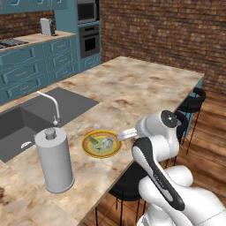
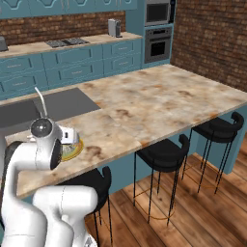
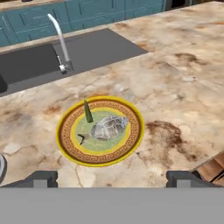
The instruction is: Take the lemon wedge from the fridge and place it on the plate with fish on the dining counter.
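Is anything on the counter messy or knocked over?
Nothing stands out. The lemon wedge sits on the plate beside the fish, and the paper-towel roll stands upright on the counter.

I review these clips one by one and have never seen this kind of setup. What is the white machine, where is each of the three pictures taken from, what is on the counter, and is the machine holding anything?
The white machine is a robot arm on a drivable base, in a rendered kitchen. Two pictures come from cameras on the base, behind the arm to its left and right. The third looks along the gripper; the two dark tips at its bottom are the fingers, standing wide apart with nothing between them.

On the dining counter lies the plate with fish. The fish is in the middle, and the lemon wedge is on the plate beside it. A paper-towel roll stands nearby, next to the sink and its tap. Black stools line the counter's edge.
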